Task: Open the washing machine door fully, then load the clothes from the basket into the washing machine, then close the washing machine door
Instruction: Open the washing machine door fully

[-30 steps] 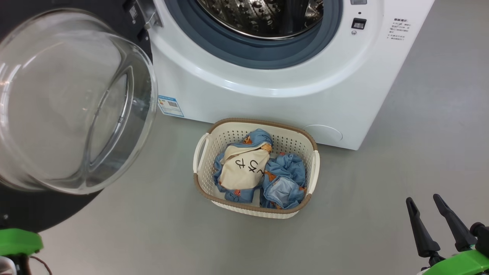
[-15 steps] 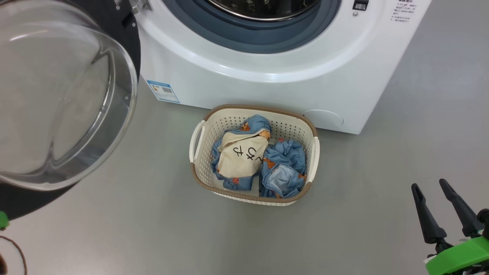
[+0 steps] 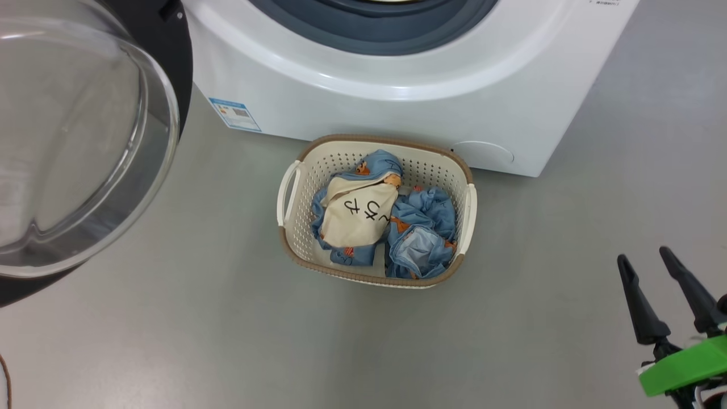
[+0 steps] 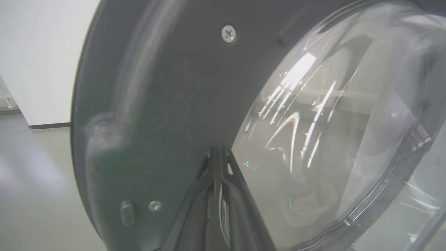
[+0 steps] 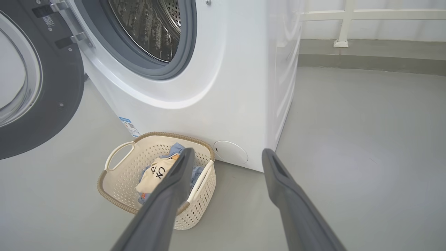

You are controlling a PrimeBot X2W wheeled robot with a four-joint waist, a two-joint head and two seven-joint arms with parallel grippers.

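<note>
The white washing machine (image 3: 397, 96) stands at the top with its grey gasket showing, and its steel drum (image 5: 150, 28) is bare. The washing machine door (image 3: 74, 142) hangs open at the left, glass bowl bulging outward. On the floor in front sits the cream basket (image 3: 363, 139), holding the clothes (image 3: 420, 227): blue bear-print garments and a cream cloth (image 3: 355, 218) with black characters. My right gripper (image 3: 643, 254) is open and holds nothing, low to the right of the basket. My left gripper (image 4: 217, 150) is shut, tips close against the door's (image 4: 156, 104) dark inner face; contact is unclear.
Grey floor surrounds the basket (image 5: 104, 188), with open room to its right. A blue label (image 3: 234, 113) and a round cap (image 3: 483, 152) mark the machine's lower front. A white railing (image 5: 341, 24) and a wall stand beyond the machine.
The head camera has tilted down, so machine, door and basket sit higher in the picture. The green part of my left arm has left the lower-left corner. The right gripper stays open.
</note>
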